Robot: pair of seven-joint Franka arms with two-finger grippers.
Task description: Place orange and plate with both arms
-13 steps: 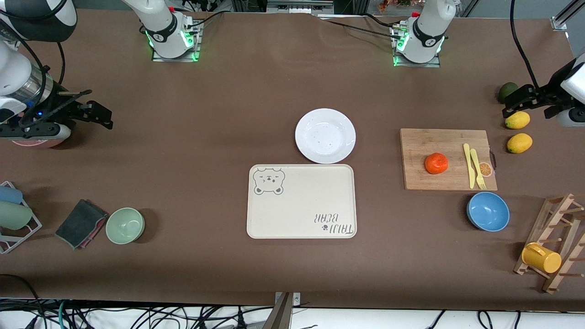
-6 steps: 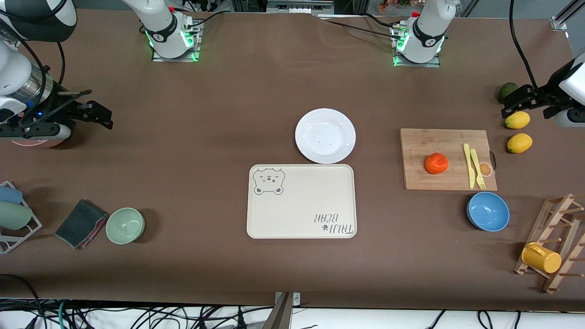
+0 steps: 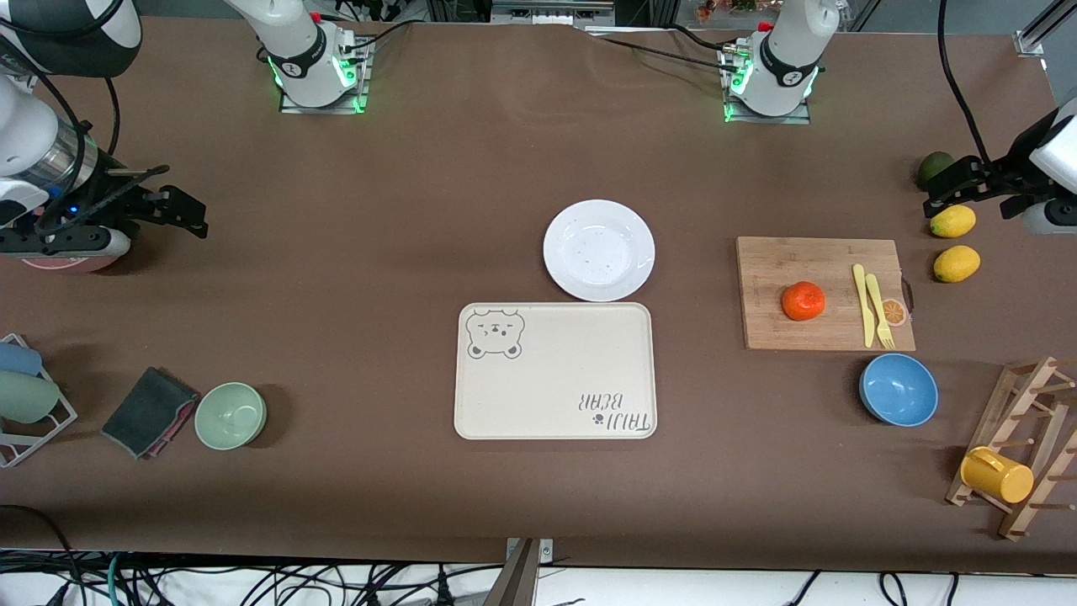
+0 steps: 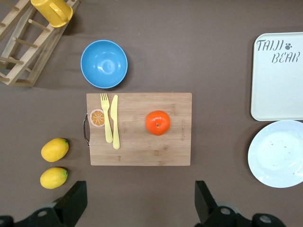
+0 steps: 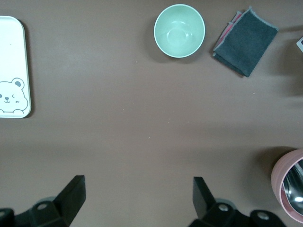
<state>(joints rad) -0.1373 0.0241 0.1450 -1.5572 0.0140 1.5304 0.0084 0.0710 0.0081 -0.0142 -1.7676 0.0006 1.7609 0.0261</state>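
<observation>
The orange (image 3: 803, 300) lies on a wooden cutting board (image 3: 774, 261) toward the left arm's end of the table; it also shows in the left wrist view (image 4: 157, 122). The white plate (image 3: 598, 250) sits mid-table, touching the farther edge of the beige bear tray (image 3: 555, 396); it shows in the left wrist view too (image 4: 277, 153). My left gripper (image 3: 972, 198) is open and empty, up over the lemons at its end of the table (image 4: 138, 194). My right gripper (image 3: 160, 215) is open and empty, up over its end of the table (image 5: 137, 189).
A yellow fork and knife (image 3: 872, 305) lie on the board. Two lemons (image 3: 957, 263) and a dark green fruit (image 3: 934, 167) lie under the left gripper. A blue bowl (image 3: 899, 389), a wooden rack with a yellow mug (image 3: 997, 474), a green bowl (image 3: 230, 415), a grey cloth (image 3: 150, 411) and a pink cup (image 5: 289, 189) are nearby.
</observation>
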